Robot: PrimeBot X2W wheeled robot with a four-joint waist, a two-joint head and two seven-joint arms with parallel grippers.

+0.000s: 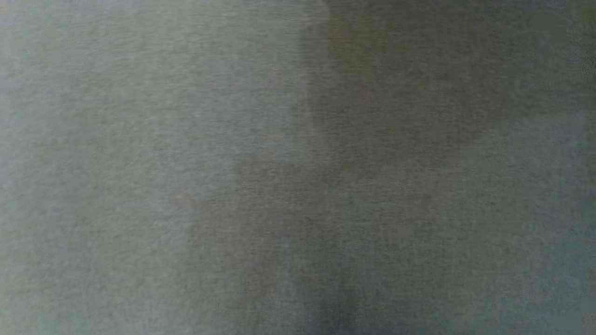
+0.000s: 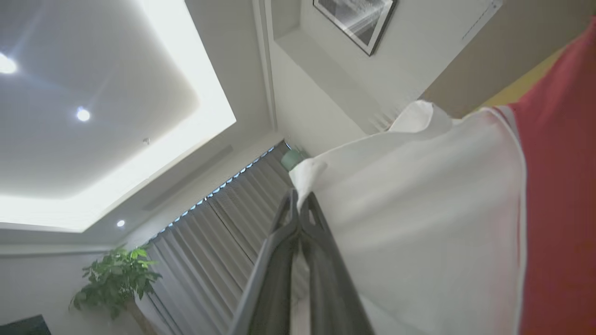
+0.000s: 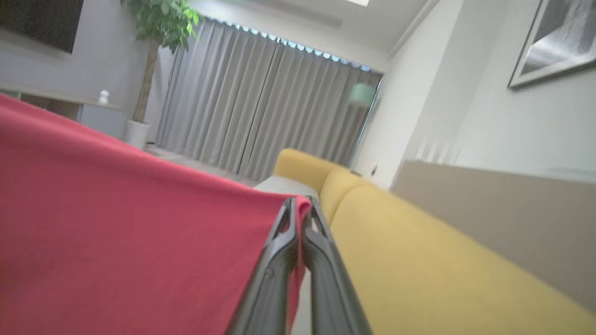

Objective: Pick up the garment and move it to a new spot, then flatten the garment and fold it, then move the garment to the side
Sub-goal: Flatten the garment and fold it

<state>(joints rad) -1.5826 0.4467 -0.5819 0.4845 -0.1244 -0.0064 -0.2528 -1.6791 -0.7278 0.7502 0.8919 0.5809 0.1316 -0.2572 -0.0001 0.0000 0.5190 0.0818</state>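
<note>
**A:** While both arms hold the red-and-white cloth garment up in the air, what can fail?

**B:** Slip at either corner. The left gripper has its fingers clamped together on a white corner tip. The right gripper is pinched on a red hem edge. Each bite looks shallow, so in my judgement a sharp pull between the arms could free one corner and drop the cloth in a heap.

**A:** Anything else?

**B:** A grey-looking weave sits close before the head camera, probably the same garment. Placement would then be judged blind.

**A:** Condition of the garment?

**B:** Spread fairly taut between the two grips, near the yellow upholstered sofa. One white panel, one red panel, a pale seam line between them. Few wrinkles are visible.
</note>
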